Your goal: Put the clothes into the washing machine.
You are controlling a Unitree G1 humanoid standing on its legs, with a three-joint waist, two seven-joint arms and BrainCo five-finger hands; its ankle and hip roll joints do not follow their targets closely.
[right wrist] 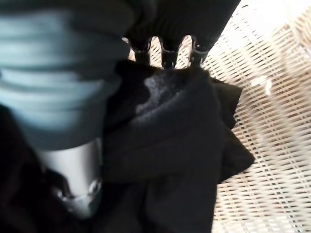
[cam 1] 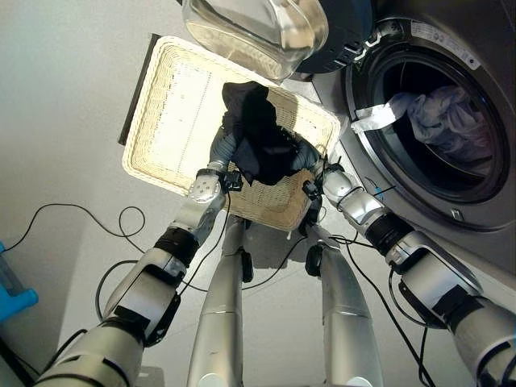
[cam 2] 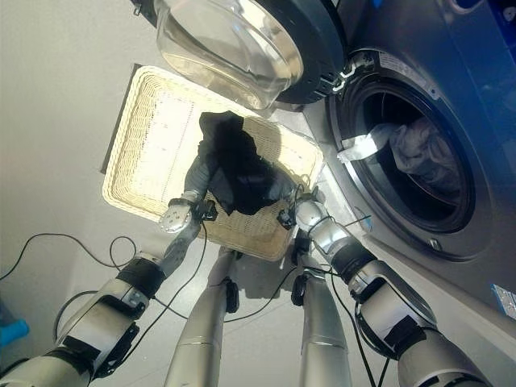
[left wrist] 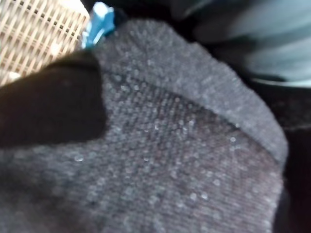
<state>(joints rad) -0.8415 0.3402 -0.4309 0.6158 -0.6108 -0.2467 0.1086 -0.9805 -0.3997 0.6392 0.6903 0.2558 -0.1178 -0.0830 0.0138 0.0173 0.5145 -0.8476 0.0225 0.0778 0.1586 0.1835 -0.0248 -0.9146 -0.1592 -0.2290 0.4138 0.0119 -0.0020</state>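
dark grey front-loading washing machine [cam 1: 484,242] at the right, round glass-bowled door [cam 1: 258,32] swung open at the top, pale bluish clothes [cam 1: 447,117] and a white strip of cloth already inside the drum. white labels on the machine's rim and lower front, print too small to make out. cream woven wicker basket [cam 1: 173,105], rectangular, lying on the pale grey floor [cam 1: 64,97] just beside the machine's opening, under the open door.

dark black knitted garment [cam 1: 262,137] bunched in the basket's near half, between the two hands and touching both, rising in a loose peak above them. left hand [cam 1: 219,150] reaching in from the lower left, pressed against the garment's left edge, fingers buried in the cloth, so grip not readable. right hand [right wrist: 165,51] reaching in from the lower right at the garment's right edge, dark-tipped fingers spread wide open at the black fabric, not yet closed on it, wicker weave showing beyond. both forearms angled inward, wrists near the basket's near rim.
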